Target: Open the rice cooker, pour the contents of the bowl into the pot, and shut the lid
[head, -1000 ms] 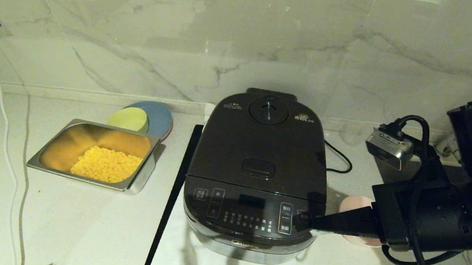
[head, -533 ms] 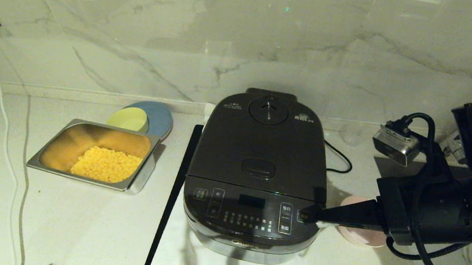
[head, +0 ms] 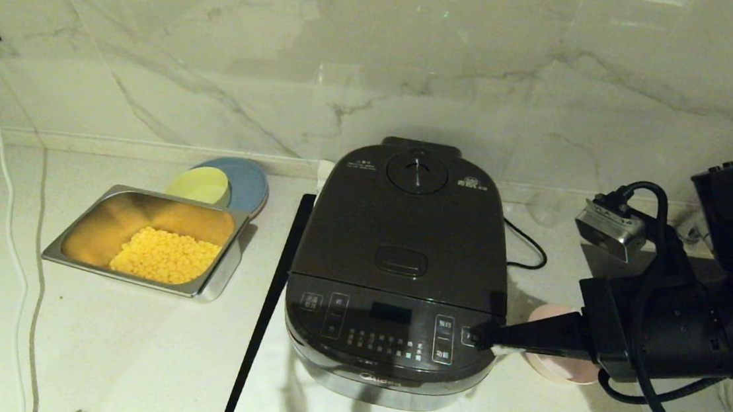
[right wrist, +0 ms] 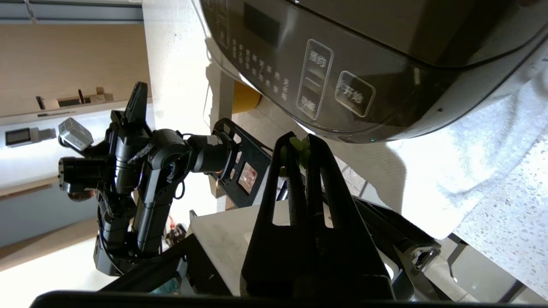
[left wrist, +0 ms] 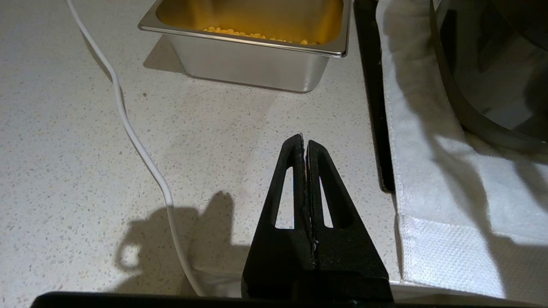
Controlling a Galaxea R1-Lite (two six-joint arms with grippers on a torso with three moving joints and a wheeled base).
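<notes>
The black rice cooker (head: 388, 341) stands mid-counter with its lid (head: 407, 229) down, so the pot is hidden. My right gripper (head: 478, 337) lies level at the cooker's front right corner, its tip over the right end of the touch panel (right wrist: 317, 81). It is shut (right wrist: 301, 139), and a few green bits (right wrist: 284, 153) cling to its fingertips. The pale pink bowl (head: 557, 373) sits on the counter right of the cooker, mostly hidden under that gripper; the part of its inside in sight is empty. My left gripper (left wrist: 304, 143) hovers shut and empty over the counter left of the cooker.
A steel tray (head: 144, 240) of yellow corn sits left of the cooker, with a yellow bowl (head: 199, 185) and blue plate (head: 248, 179) behind it. A black strip (head: 269, 297) edges the white cloth (left wrist: 428, 179) under the cooker. A white cable (head: 7, 214) runs down the far left.
My right gripper has barely moved, its tip still over the right end of the panel. The lid stays down.
</notes>
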